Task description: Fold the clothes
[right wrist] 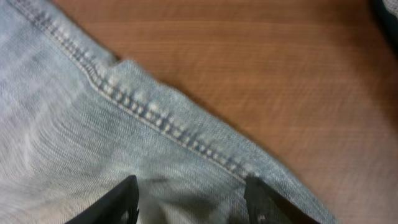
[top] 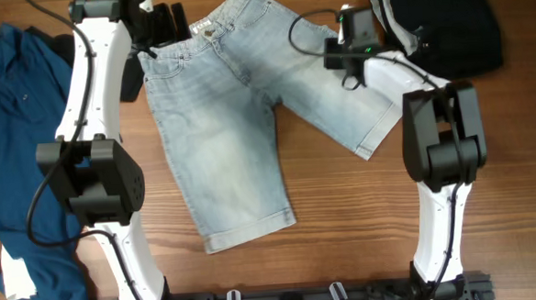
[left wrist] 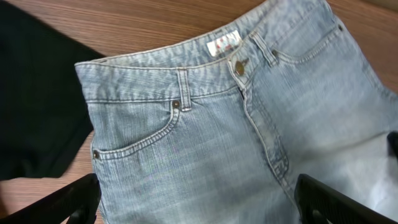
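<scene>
Pale denim shorts lie flat on the table, waistband at the far edge, legs spread toward me. My left gripper is open over the waistband's left end. In the left wrist view its wide-open fingers hover above the front pocket and fly. My right gripper is open over the outer edge of the right leg. In the right wrist view its fingers straddle denim just inside the stitched side seam. A royal-blue shirt lies at the left. A black garment lies at the far right.
Another black cloth lies just left of the waistband, partly under the left arm. A white tag or paper sits on the blue shirt's near corner. Bare wooden table shows between and in front of the shorts' legs.
</scene>
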`<state>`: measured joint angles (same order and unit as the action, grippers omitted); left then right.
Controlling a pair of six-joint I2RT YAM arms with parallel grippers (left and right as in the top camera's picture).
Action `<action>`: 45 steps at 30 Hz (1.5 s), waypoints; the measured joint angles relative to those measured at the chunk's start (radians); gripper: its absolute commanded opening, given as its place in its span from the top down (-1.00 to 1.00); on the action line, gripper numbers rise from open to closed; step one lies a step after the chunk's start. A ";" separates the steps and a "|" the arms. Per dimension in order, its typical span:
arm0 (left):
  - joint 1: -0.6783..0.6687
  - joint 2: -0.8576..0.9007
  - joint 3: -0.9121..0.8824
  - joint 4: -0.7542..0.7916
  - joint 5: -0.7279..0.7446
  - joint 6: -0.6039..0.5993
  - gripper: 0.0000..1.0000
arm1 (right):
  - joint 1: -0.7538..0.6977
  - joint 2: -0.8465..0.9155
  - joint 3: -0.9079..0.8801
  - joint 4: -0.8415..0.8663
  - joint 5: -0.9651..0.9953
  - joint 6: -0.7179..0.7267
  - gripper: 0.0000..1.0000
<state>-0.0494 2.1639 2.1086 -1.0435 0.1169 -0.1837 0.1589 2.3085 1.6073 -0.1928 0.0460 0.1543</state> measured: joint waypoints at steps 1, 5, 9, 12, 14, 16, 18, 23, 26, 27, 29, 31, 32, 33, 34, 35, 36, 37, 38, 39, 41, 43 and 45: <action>-0.005 0.003 0.000 0.001 0.000 0.000 -1.00 | -0.018 0.015 0.033 -0.024 -0.024 -0.005 -0.15; -0.015 0.031 0.000 0.010 0.000 0.000 -1.00 | -0.047 0.045 0.151 -0.201 -0.072 -0.070 -0.82; -0.011 0.045 0.000 0.099 -0.023 0.046 -1.00 | -0.037 0.058 0.363 -0.599 -0.152 -0.131 -0.99; 0.002 0.045 0.000 0.130 -0.030 0.122 -1.00 | 0.001 0.022 0.443 -0.806 -0.229 -0.134 -0.99; 0.019 0.045 0.000 0.128 -0.033 0.151 -1.00 | 0.047 -0.025 0.449 -0.920 -0.262 -0.135 -0.99; 0.050 0.045 0.000 0.129 -0.037 0.168 -1.00 | 0.108 -0.062 0.459 -1.016 -0.285 -0.136 -0.99; 0.091 0.045 0.000 0.128 -0.037 0.176 -1.00 | 0.177 -0.081 0.458 -1.117 -0.293 -0.138 -0.99; 0.219 0.045 0.000 0.120 -0.039 0.183 -1.00 | 0.341 -0.084 0.352 -1.139 -0.283 -0.113 -1.00; 0.262 0.045 0.000 0.117 -0.039 0.183 -1.00 | 0.424 -0.084 0.243 -1.111 -0.241 -0.067 -0.99; 0.270 0.045 0.000 0.117 -0.039 0.183 -1.00 | 0.445 -0.084 0.206 -1.098 -0.226 -0.051 -0.98; 0.274 0.045 0.000 0.116 -0.038 0.183 -1.00 | 0.477 -0.084 0.129 -1.070 -0.212 -0.021 -0.97; 0.274 0.045 0.000 0.117 -0.038 0.183 -1.00 | 0.497 -0.084 0.058 -1.048 -0.185 0.021 -0.97; 0.274 0.045 0.000 0.116 -0.038 0.183 -1.00 | 0.502 -0.084 0.031 -1.040 -0.169 0.043 -0.96; 0.273 0.045 0.000 0.116 -0.037 0.183 -1.00 | 0.505 -0.084 0.013 -1.044 -0.143 0.070 -0.96; 0.273 0.045 0.000 0.116 -0.038 0.183 -1.00 | 0.507 -0.089 -0.003 -1.041 -0.122 0.100 -0.97; 0.273 0.045 0.000 0.116 -0.038 0.183 -1.00 | 0.507 -0.099 -0.019 -1.036 -0.113 0.134 -0.98; 0.273 0.045 0.000 0.116 -0.037 0.183 -1.00 | 0.509 -0.113 -0.037 -1.031 -0.097 0.167 -0.99; 0.273 0.045 0.000 0.116 -0.035 0.183 -1.00 | 0.510 -0.129 -0.058 -1.029 -0.070 0.206 -0.99; 0.273 0.045 0.000 0.116 -0.029 0.183 -1.00 | 0.511 -0.140 -0.076 -1.022 -0.055 0.232 -0.99; 0.273 0.045 0.000 0.116 -0.021 0.183 -1.00 | 0.511 -0.151 -0.091 -1.012 -0.045 0.249 -0.99; 0.273 0.045 0.000 0.114 0.002 0.183 -1.00 | 0.511 -0.185 -0.143 -0.978 -0.032 0.287 -0.99; 0.273 0.045 0.000 0.111 0.019 0.184 -1.00 | 0.505 -0.209 -0.186 -0.941 -0.034 0.303 -0.99; 0.271 0.045 0.000 0.099 0.031 0.184 -1.00 | 0.481 -0.228 -0.224 -0.908 -0.063 0.306 -0.99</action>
<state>0.2218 2.2089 2.1086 -0.9447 0.1478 0.0002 0.6403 2.0808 1.3830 -1.1004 -0.0170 0.4606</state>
